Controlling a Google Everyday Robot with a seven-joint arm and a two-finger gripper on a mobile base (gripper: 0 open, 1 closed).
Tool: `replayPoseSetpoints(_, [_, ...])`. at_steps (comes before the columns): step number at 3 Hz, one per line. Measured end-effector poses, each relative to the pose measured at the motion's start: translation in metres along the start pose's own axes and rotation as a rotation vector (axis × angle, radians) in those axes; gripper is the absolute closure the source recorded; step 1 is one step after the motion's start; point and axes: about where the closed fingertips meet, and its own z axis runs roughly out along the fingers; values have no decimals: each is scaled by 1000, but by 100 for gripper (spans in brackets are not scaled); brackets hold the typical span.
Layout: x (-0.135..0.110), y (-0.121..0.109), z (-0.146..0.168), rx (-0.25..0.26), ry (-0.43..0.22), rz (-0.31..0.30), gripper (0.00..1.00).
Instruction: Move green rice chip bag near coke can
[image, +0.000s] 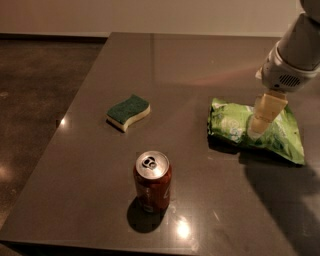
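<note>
The green rice chip bag (232, 125) lies flat on the dark table at the right, light green with white print. The coke can (152, 181) stands upright near the front middle, silver top up. My gripper (257, 127) comes down from the upper right on a white arm. Its pale fingers (264, 114) point down onto the middle of the bag and hide part of it. The can stands well to the left of the bag and nearer the front.
A dark green wavy sponge with a pale yellow base (128, 111) lies left of centre. The table's left edge (65, 125) runs diagonally, with brown floor beyond. The front edge is just below the can.
</note>
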Motion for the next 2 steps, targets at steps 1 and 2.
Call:
replayPoseSetpoints(1, [5, -1, 12, -30, 10, 1, 0])
replayPoseSetpoints(2, [7, 3, 20, -60, 30, -16, 0])
